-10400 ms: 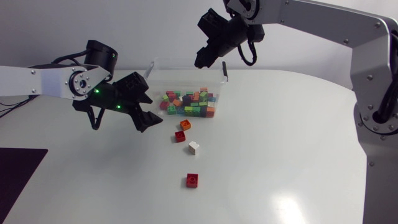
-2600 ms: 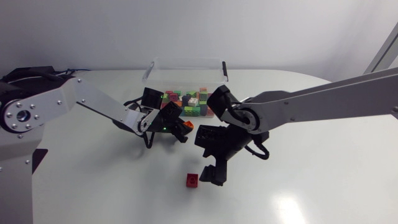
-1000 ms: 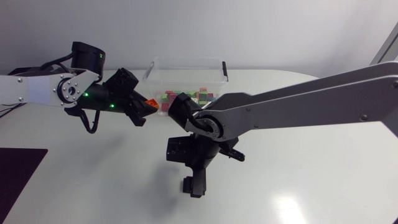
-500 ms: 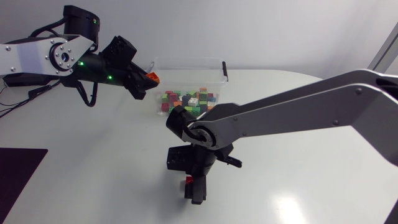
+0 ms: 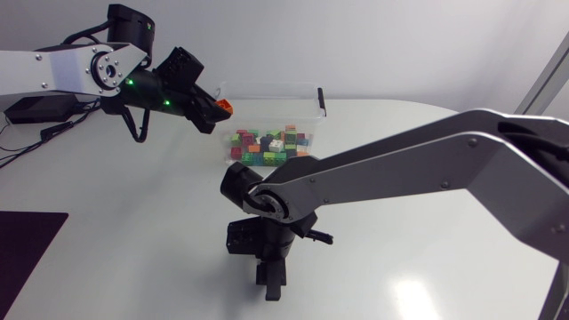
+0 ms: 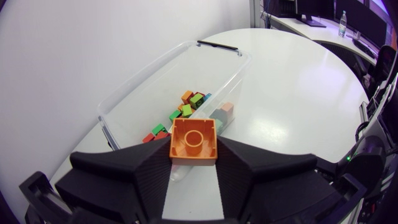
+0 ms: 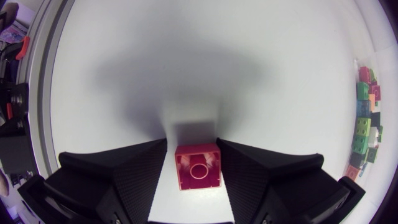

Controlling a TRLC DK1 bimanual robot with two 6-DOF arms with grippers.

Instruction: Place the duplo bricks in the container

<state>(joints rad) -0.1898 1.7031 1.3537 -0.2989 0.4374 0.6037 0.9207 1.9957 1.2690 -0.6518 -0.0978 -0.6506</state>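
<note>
Left gripper: raised above the table, at the left end of the container. Closed to one brick's width, both fingers pressed flat against opposite sides of an orange brick. In the left wrist view the brick's hollow underside faces the camera, and the container lies ahead of the gripper and lower.

Container: clear plastic tub, open on top, with a black clip at its far end as the left wrist view shows it. It stands on the table near the far edge.

Contents: a loose heap of small bricks on the tub floor, in one low layer. Green, red and orange ones, plus a white one and some yellow. From overhead the heap covers the near part of the floor. The left wrist view shows them through the clear wall, gathered toward one side.

Right gripper: down at the table, well in front of the container, pointing straight down. A red brick sits on the table inside it, hollow underside up. I cannot tell whether the gripper has actually gripped the brick. From overhead the gripper hides it.
</note>
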